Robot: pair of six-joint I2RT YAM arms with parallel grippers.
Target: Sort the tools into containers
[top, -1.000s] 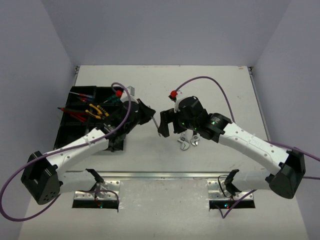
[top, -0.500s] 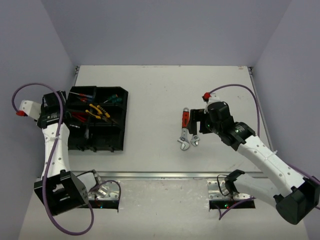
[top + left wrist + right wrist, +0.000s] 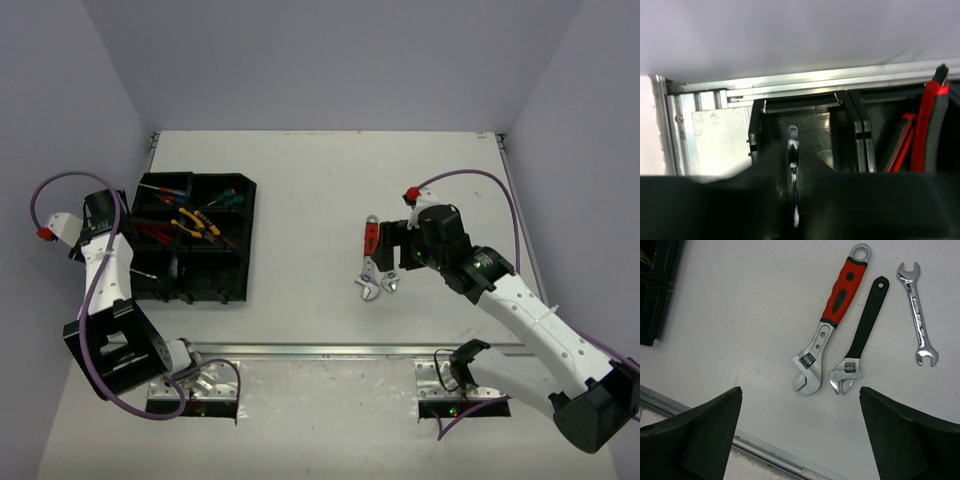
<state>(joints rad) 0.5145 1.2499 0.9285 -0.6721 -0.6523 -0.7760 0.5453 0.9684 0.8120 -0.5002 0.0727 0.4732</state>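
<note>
Hovering with fingers wide apart, the right claw [image 3: 800, 440] frames three wrenches [image 3: 832, 315] on bare table [image 3: 300, 200] — open room all round, tray [image 3: 246, 240] well off at 9 o'clock by the table's edge. Over the tray's near-left compartment hangs the left claw [image 3: 792, 210], above a slim silver tool [image 3: 792, 147] — apart or clamped, cannot tell.

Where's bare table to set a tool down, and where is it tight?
Widest bare patch: the table between the organizer tray and the three wrenches. The far strip beyond both is bare too. Crowded: the tray's far compartments, holding screwdrivers and yellow pliers, and around the wrenches, where the open right gripper hovers.
</note>
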